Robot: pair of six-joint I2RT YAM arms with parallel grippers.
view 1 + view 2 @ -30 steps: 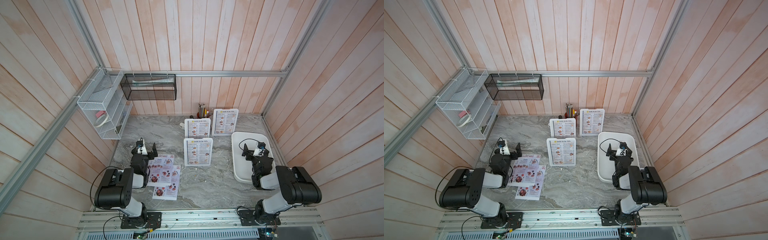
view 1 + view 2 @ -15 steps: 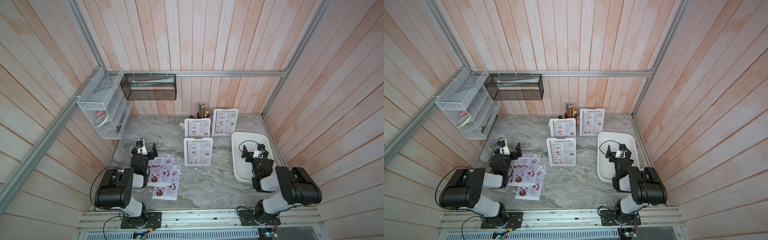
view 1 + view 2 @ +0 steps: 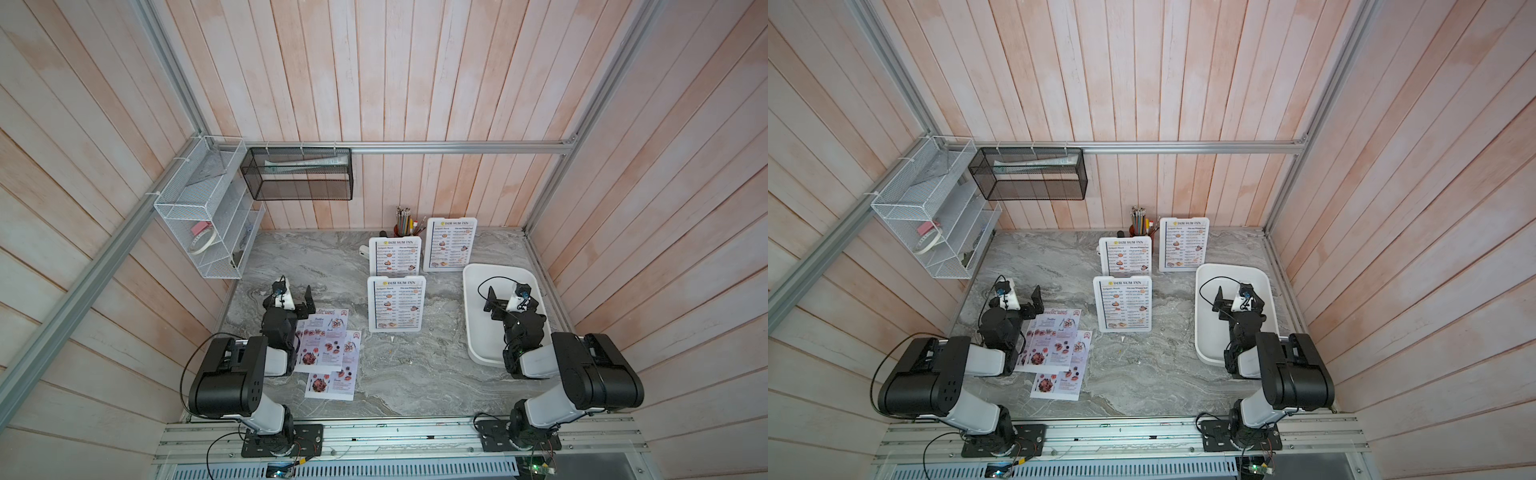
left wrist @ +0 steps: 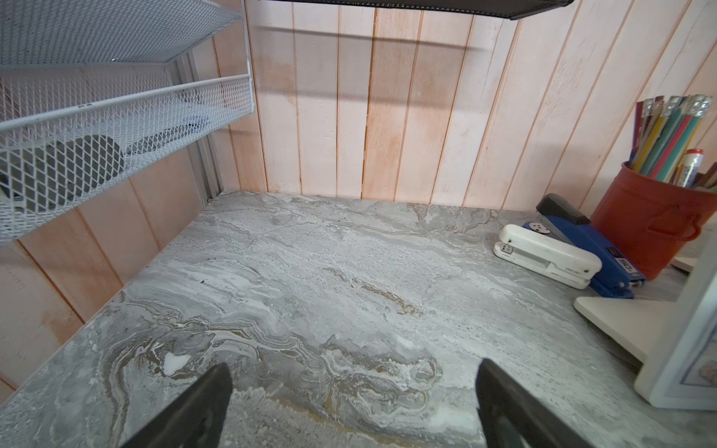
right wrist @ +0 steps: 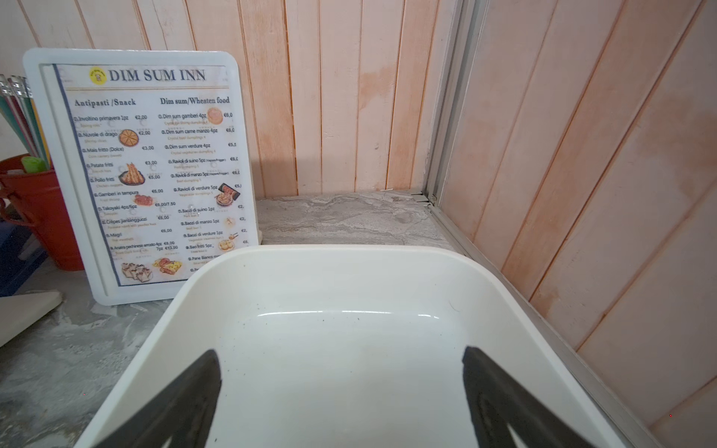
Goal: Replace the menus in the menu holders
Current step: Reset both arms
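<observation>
Jaws wide (right pair above tray (image 5: pixel 349 252))

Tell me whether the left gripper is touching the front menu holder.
Apart. In both top views a stretch of bare marble separates the open left gripper from the front menu holder.

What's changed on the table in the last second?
Almost nothing. The right end effector shifted only slightly over the white tray, open and empty. The left end effector, the three menu holders and loose menus stayed put.
</observation>
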